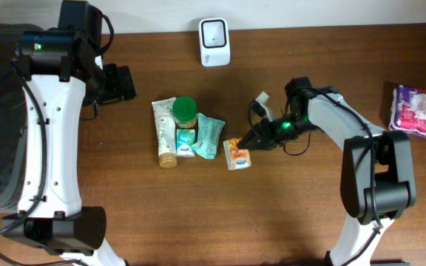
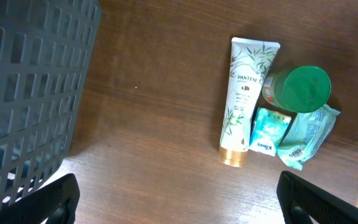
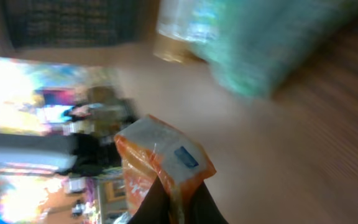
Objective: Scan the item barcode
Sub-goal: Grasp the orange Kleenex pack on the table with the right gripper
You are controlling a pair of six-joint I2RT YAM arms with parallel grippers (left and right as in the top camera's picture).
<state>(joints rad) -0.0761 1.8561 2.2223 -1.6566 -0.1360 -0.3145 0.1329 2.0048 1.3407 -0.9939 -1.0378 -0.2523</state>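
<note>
The item is a small orange packet [image 1: 237,154] with a white face, just right of the cluster of goods at mid-table. My right gripper [image 1: 252,142] is shut on its right edge. In the right wrist view the dark fingers [image 3: 153,202] pinch the packet [image 3: 160,155] by a thin seam, and the picture is blurred. A white scanner [image 1: 214,42] stands at the table's far edge. My left gripper [image 1: 120,83] hangs open over the back left, its fingertips [image 2: 55,199] wide apart above bare wood with nothing between them.
A Pantene tube [image 1: 166,133], a green-lidded jar [image 1: 185,111], a tissue pack [image 1: 186,142] and a teal packet [image 1: 208,137] lie together left of the item. A purple package [image 1: 416,111] sits far right. A grey basket [image 2: 30,93] stands at the left.
</note>
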